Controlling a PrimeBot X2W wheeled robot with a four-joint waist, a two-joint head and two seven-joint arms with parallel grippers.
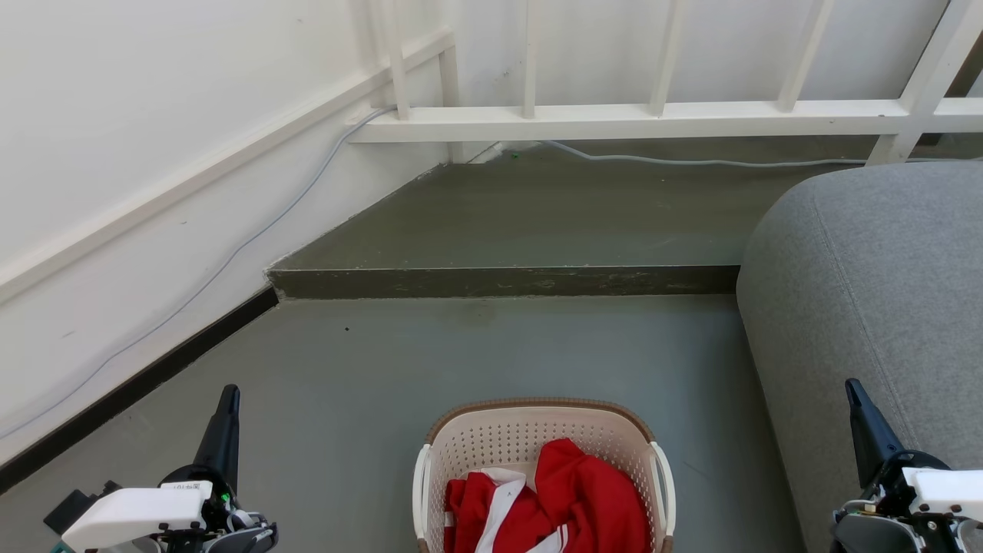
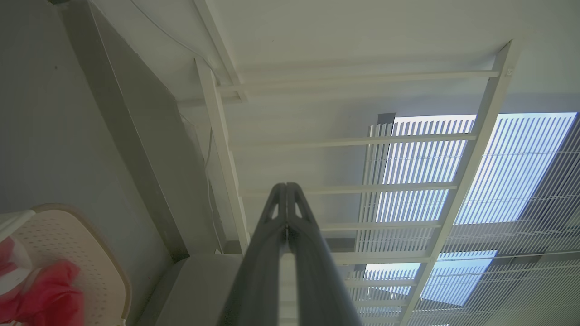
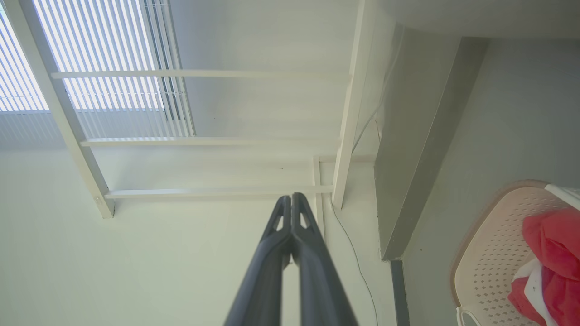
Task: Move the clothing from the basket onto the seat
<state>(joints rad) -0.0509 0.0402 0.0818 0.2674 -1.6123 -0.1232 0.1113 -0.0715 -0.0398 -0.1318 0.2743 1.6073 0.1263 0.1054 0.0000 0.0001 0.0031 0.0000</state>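
The bottom edge of the head view cuts off the near part of the basket (image 1: 491,438) and of the clothing (image 1: 591,491); the seat (image 1: 868,276) runs out at its right edge. At the lower left of the left wrist view the clothing is blurred, perhaps more than one garment.

So the grey-green floor (image 1: 361,369) has the basket (image 1: 491,442) sitting at 6 o'clock and the big grey seat (image 1: 868,292) over at 3 to 4 o'clock, near it but not touching. A low step (image 1: 499,281) runs across 12 o'clock, with a pale cable (image 1: 691,161) lying on top.
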